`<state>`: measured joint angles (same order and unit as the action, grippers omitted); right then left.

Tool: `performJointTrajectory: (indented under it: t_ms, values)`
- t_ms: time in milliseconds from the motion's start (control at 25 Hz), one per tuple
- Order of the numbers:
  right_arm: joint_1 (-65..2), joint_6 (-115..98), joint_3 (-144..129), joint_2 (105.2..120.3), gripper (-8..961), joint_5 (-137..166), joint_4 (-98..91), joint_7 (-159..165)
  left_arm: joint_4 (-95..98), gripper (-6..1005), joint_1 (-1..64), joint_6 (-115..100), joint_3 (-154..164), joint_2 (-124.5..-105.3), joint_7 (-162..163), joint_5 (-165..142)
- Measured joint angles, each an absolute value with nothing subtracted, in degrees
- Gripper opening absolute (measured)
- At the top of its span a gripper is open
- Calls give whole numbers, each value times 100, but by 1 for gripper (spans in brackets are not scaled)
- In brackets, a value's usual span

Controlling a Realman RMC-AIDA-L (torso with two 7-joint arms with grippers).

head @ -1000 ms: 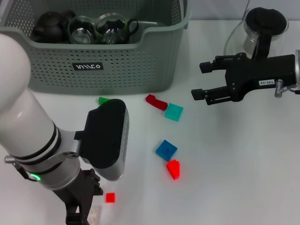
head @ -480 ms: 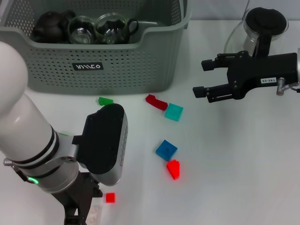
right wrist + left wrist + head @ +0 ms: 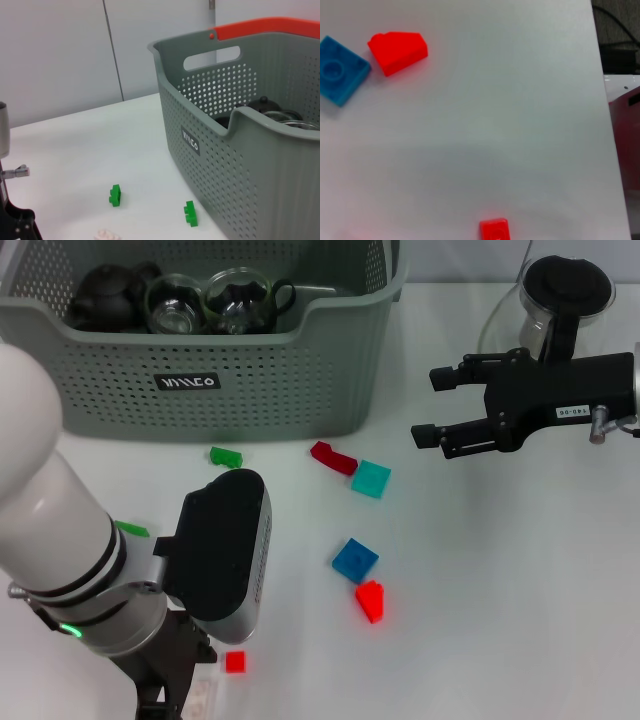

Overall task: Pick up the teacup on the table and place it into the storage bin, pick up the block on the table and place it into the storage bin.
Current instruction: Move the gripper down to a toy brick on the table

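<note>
Black right end effector [image 3: 425, 405] hangs over the table [image 3: 520, 580] right of the bin [image 3: 200, 380], fingers spread wide, nothing between them. A glass pot [image 3: 545, 305] with black lid sits just behind its arm. Left end effector [image 3: 175, 695] is low at the near left edge of the table; can't tell its finger state, the wrist housing hides them. A small red block [image 3: 235, 662] lies just beside it, also seen in the left wrist view [image 3: 494, 230].

Further out, loose on the table: red wedge [image 3: 370, 600] touching or nearly touching the blue block [image 3: 355, 560], teal block [image 3: 371, 479] next to a dark red block [image 3: 332, 457], green block [image 3: 225, 455] close to the bin's front wall, another green block [image 3: 131, 530] by the left arm.

Bin holds a dark teapot [image 3: 105, 295] and two glass cups [image 3: 205, 302], across its left and centre.
</note>
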<state>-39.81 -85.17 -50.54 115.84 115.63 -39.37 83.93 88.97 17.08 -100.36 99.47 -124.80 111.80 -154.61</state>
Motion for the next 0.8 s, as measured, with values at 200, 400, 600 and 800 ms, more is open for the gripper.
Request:
performJointTrajectory:
  t_ms: [200, 400, 600, 800]
  values:
    - [-3986, -8517, -5054, 11584, 877, 11565, -3937, 8386, 8938, 821, 1638, -9937, 10047, -12481, 11183, -15543]
    - [-3989, -8517, -5053, 11584, 877, 11559, -3937, 8379, 8991, 813, 1593, -9862, 10082, -12481, 11191, -15600]
    - [-3986, -8517, -5054, 11584, 877, 11557, -3937, 8374, 9008, 680, 1589, -9867, 10081, -12479, 11215, -15618]
    - [-3982, -8517, -5053, 11584, 878, 11557, -3937, 8362, 9097, 567, 1576, -9914, 10050, -12480, 11220, -15625]
